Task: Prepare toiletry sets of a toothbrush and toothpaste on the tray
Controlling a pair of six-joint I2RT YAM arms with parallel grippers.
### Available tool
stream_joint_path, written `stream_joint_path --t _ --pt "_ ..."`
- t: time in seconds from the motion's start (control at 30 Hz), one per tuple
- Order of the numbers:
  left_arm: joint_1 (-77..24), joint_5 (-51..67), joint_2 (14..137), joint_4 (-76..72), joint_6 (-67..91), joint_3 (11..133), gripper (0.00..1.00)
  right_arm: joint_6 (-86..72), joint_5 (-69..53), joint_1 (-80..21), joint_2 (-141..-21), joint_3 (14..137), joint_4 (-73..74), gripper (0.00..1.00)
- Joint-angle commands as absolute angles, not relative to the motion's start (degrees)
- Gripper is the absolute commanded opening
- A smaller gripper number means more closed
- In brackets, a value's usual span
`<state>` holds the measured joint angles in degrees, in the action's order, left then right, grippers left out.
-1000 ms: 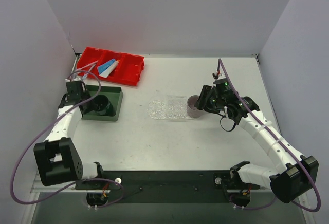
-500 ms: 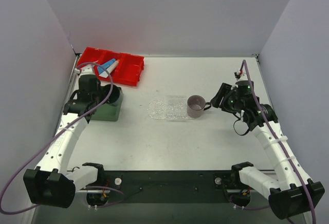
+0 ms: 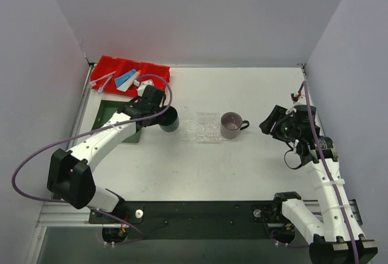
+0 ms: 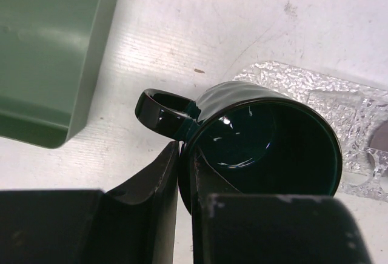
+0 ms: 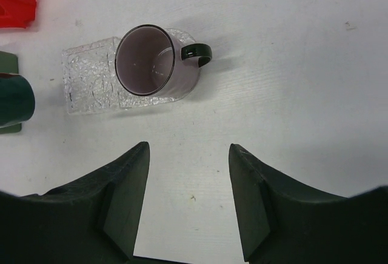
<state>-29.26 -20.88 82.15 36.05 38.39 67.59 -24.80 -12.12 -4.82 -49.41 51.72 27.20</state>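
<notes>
The clear bumpy tray lies mid-table, also in the left wrist view and the right wrist view. My left gripper is shut on the rim of a dark green mug, just left of the tray. A purple-grey mug stands on the tray's right end. My right gripper is open and empty, right of that mug. The blue toothpaste and white toothpaste lie in the red bin. Pale toothbrushes lie at its left end.
A dark green square tray sits left of my left gripper, under the arm. The red bin stands at the back left by the wall. Grey walls close the table on three sides.
My left gripper has carried the dark green mug right, off the green tray toward the clear tray. My right gripper has drawn back to the right, away from the purple-grey mug.
</notes>
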Motion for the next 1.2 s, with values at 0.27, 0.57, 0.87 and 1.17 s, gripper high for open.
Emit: stream_joint_path --t 0.27,0.57,0.87,1.17 --pt "-33.9 -26.5 88.3 32.0 47.3 71.8 0.00 -20.3 -5.9 -2.5 -44.3 49.1 28.7 0.51" --pt "-34.3 -23.0 92.4 30.0 49.0 73.1 0.00 -20.3 -5.5 -2.3 -43.3 48.4 28.6 0.51" --pt "-34.8 -21.2 94.5 28.0 52.1 72.8 0.00 -20.1 -5.3 -2.3 -43.1 48.0 28.6 0.51" --pt "-36.1 -22.4 97.6 29.4 53.1 74.9 0.00 -20.0 -4.9 -2.3 -42.9 47.6 28.2 0.51"
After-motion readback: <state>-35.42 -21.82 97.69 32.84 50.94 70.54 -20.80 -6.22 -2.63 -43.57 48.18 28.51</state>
